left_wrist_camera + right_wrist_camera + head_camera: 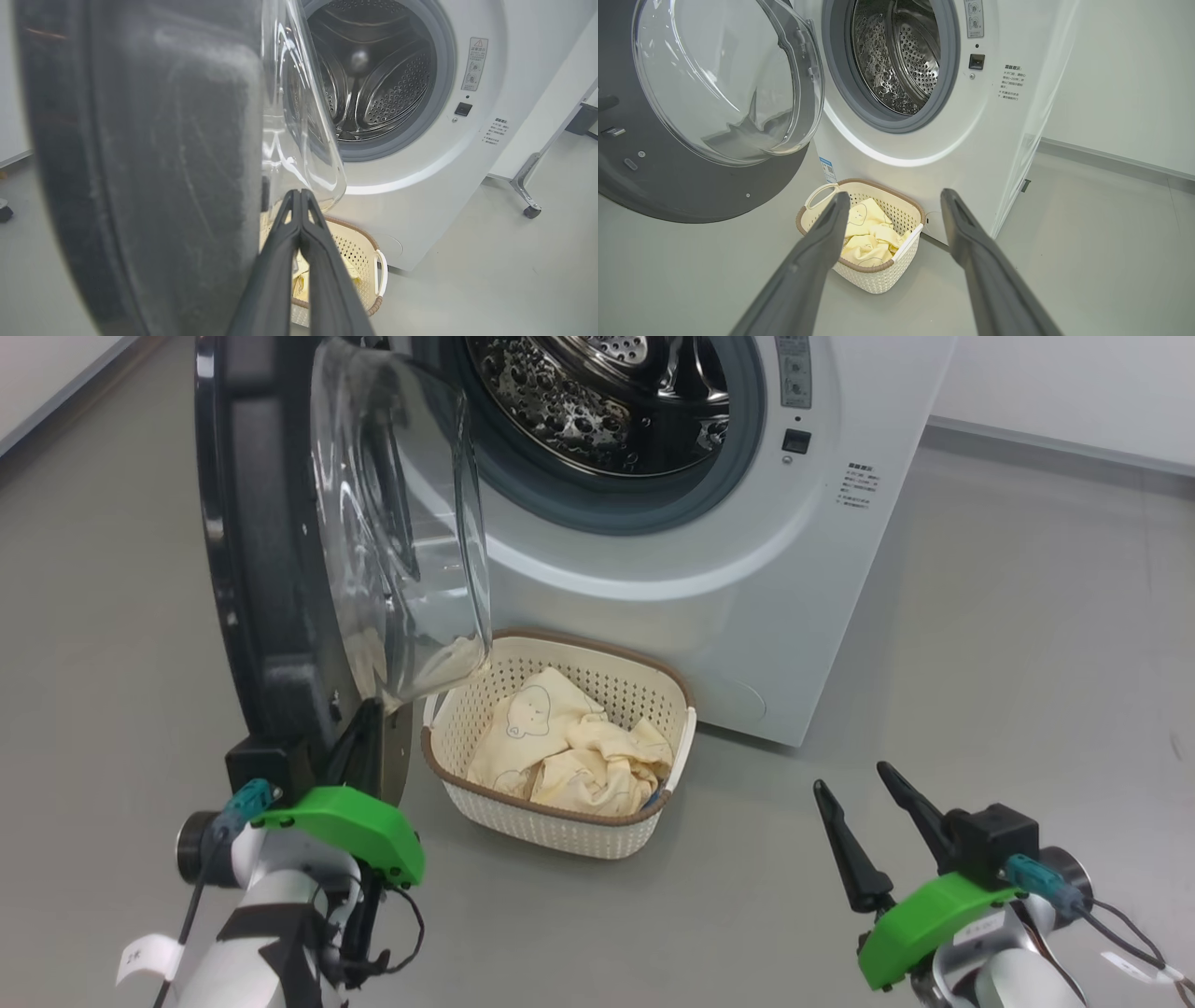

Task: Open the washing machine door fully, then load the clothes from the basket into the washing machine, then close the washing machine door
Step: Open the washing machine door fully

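The washing machine door (266, 569) is seen swung out from the washing machine (747, 616), edge-on to the head view. It is judged to be perhaps short of fully open. The left gripper (366, 719) is held at the door's lower inner edge, just under the glass bowl (411, 523), with its fingers pressed together on nothing. Whether the tips touch the door cannot be told. If the door is pushed wider from there, only a narrow closed tip would bear on a smooth curved face. The tip could be skidded off onto the glass or past the rim, and the door left free to drift back.

The basket (560, 826) is set on the floor (980, 663) just in front of the machine, with the clothes (560, 747) heaped inside it. In the head view its left end is overlapped by the bowl, so the door may be struck by an arm reaching in from that side. The right gripper (851, 778) is held low and well apart from the basket, its fingers spread wide and empty. The basket is judged light, so it could be shoved or tipped by a careless reach. A loosely pinched garment might be dropped short of the drum (597, 401) or caught on the grey seal (607, 513).
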`<state>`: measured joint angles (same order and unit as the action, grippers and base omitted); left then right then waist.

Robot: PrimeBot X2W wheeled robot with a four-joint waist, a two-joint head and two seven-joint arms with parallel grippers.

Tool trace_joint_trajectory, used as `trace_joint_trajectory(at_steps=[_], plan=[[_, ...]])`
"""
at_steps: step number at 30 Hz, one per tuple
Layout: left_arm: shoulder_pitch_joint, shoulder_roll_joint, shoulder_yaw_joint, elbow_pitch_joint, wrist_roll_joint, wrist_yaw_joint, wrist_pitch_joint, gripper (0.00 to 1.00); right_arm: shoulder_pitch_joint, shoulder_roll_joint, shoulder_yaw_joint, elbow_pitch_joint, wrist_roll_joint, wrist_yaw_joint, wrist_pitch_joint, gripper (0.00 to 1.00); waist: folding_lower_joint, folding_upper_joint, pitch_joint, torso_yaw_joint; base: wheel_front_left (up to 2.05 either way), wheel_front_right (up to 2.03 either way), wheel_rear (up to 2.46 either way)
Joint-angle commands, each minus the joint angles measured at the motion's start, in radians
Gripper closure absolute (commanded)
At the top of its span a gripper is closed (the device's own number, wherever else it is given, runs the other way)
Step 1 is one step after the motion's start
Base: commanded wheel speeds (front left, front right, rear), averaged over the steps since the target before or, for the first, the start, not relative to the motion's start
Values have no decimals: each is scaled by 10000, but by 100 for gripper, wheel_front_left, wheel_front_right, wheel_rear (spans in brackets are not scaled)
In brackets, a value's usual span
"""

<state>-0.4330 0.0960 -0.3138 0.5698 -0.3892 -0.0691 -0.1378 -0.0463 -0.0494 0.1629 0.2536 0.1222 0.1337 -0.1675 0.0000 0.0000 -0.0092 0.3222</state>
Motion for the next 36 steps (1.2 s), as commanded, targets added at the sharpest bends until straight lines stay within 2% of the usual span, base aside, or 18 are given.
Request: trace_joint_trajectory(at_steps=[1,15,24,36], plan=[[-321,409,526,-349,-58,137,-148,100,-402,-8,150,-289,3,-30,-94,0,0,0,133,91,0,0,0],[-421,1007,1579,-511,-687,583,-578,100,-658,-8,53,-541,-392,-30,191,0,0,0,859,419,0,0,0],[-543,1632,2493,-739,-1137,873,-821,100,-918,-47,95,-873,-803,-30,521,0,0,0,1611,442,0,0,0],[-547,2696,3909,-1002,-1696,1192,-1071,100,-1208,-509,-20,-1617,-1061,-30,1109,0,0,0,2940,335,0,0,0]])
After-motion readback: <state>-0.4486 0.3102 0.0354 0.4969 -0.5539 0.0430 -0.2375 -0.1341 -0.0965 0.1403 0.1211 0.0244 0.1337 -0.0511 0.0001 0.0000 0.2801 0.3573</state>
